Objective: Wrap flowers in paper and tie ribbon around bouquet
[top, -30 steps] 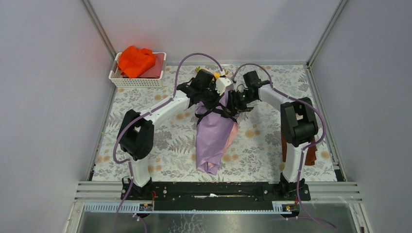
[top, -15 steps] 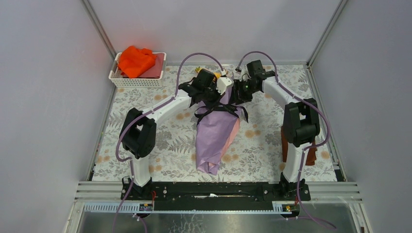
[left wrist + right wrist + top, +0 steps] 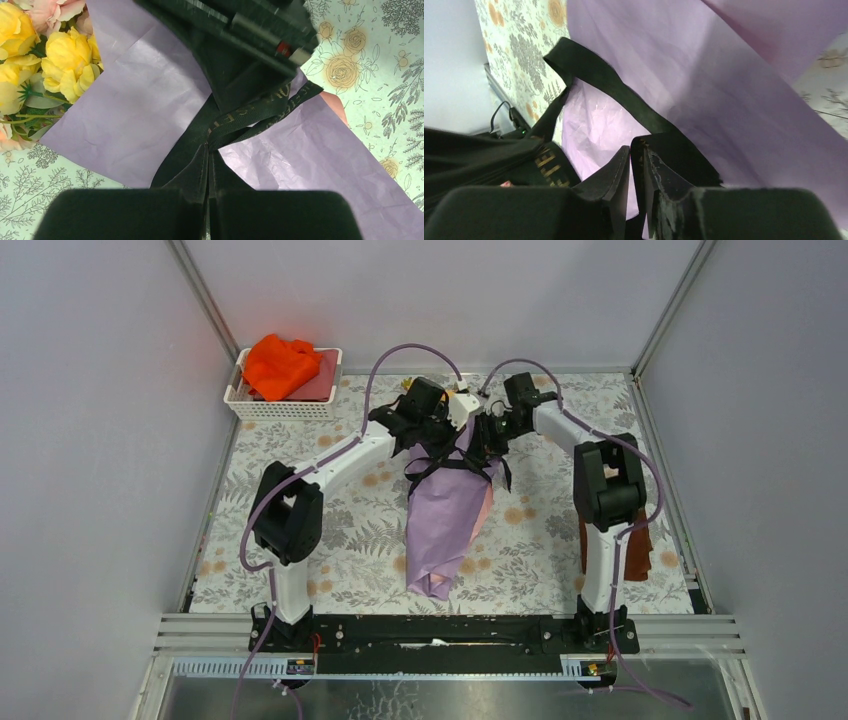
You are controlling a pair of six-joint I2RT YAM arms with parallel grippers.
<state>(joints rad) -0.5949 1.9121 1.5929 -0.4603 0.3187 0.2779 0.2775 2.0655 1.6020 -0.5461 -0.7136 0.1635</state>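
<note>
One bouquet (image 3: 443,515) lies mid-table (image 3: 350,540), a long lavender cone with its narrow tail toward the arm bases and its flower end at the far side. The paper (image 3: 135,105) is crinkled and thin, with a sliver of pink layer (image 3: 484,508) peeking out along its right edge. From the left wrist, the flowers (image 3: 55,60) crowd the open end: several yellow blooms, a few pale pink ones, and green leaves between.

One ribbon (image 3: 255,110), black with gold lettering, crosses the cone's upper part, and its strands meet in a pinch.

Both grippers are right over that crossing. The left gripper (image 3: 208,160) is clamped tight on the ribbon, with the band running straight into its closed tips. The right gripper (image 3: 630,155) is nearly together, only a thin slit between its fingers. A black strand (image 3: 609,82) runs up to the fingertips, but I can't tell if it's actually caught.

Far left corner: one white basket (image 3: 270,408) holding one orange cloth (image 3: 278,364).
</note>
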